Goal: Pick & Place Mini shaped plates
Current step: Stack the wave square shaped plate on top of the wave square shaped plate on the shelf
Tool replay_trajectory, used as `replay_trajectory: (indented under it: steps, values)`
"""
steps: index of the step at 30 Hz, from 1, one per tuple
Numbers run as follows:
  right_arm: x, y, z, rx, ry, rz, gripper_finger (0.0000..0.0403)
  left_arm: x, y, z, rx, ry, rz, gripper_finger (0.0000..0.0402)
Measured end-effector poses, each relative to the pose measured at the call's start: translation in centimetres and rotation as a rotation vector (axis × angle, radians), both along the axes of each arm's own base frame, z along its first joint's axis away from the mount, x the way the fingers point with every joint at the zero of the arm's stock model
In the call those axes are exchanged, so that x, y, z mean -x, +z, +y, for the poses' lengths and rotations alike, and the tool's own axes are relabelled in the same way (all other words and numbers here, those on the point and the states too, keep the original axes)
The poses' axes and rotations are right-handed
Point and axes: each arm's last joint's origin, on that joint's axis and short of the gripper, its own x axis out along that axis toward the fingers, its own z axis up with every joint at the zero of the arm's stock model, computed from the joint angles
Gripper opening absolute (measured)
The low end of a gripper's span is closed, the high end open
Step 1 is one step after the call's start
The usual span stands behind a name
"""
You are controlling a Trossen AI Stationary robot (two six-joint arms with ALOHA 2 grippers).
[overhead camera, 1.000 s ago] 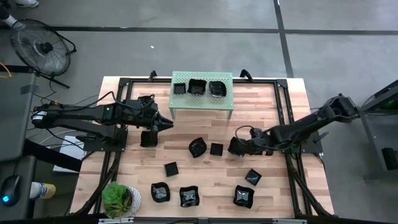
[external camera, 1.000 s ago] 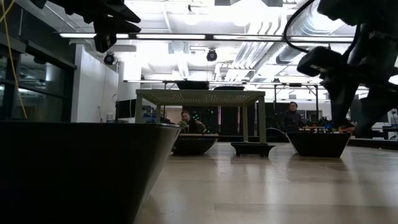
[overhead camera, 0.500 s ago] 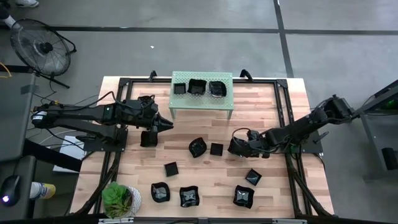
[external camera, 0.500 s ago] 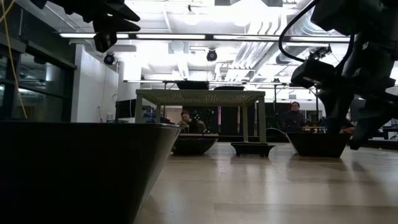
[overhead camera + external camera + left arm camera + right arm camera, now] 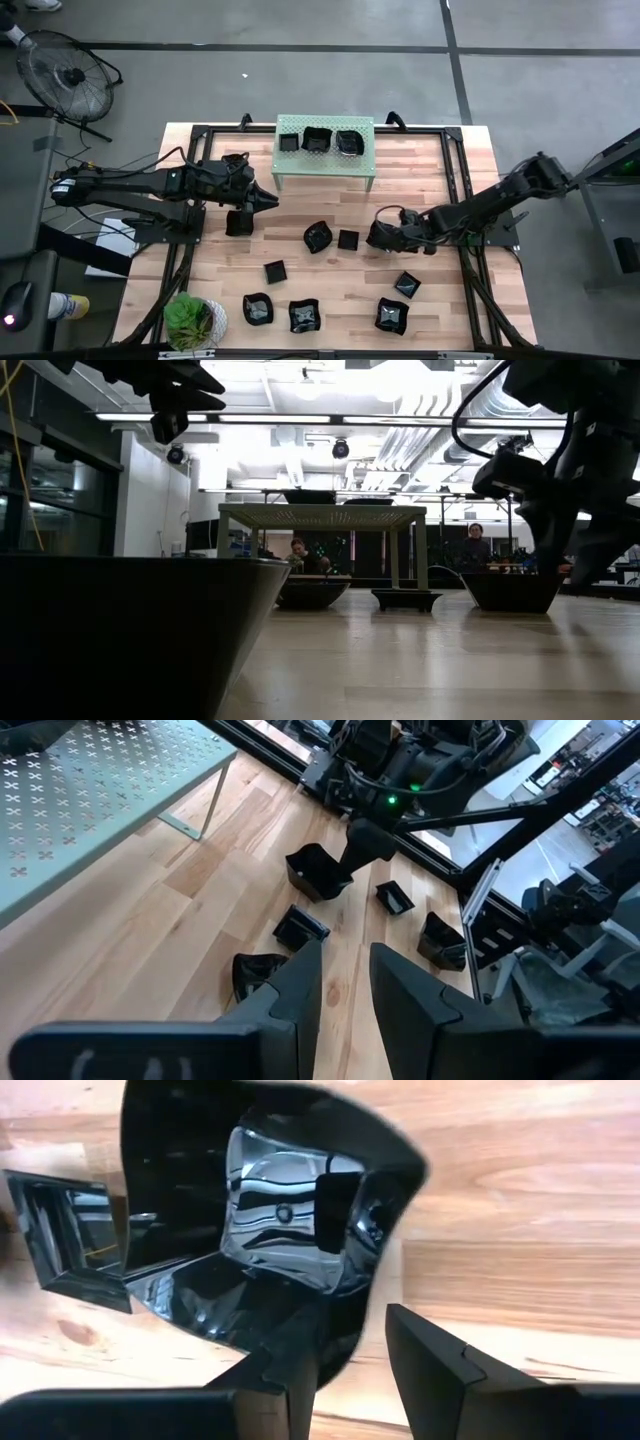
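Counting three plates [image 5: 318,139] on shelf [image 5: 362,163]

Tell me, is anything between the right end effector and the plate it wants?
No. The right end effector is already at the plate: one finger is inside its rim, the other outside, with nothing between. The shelf lies farther back; only bare table shows in between from above.

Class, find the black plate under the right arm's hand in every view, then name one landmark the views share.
High view: the plate lies right of centre.
Low view: at the right, partly behind the arm.
Left wrist view: near the centre.
Right wrist view: fills the middle.
Landmark: the small square plate beside it, in all four.
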Motion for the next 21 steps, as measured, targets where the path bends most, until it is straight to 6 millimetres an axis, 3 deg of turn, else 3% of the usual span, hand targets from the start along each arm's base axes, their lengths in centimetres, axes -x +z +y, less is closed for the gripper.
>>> replay_trajectory:
  steps: [21]
  values:
    - [0.5,0.65,-0.22,0.019,-0.001,-0.008,0.0112,0.0,0.0,0.0,0.0,0.0,0.0,0.0085]
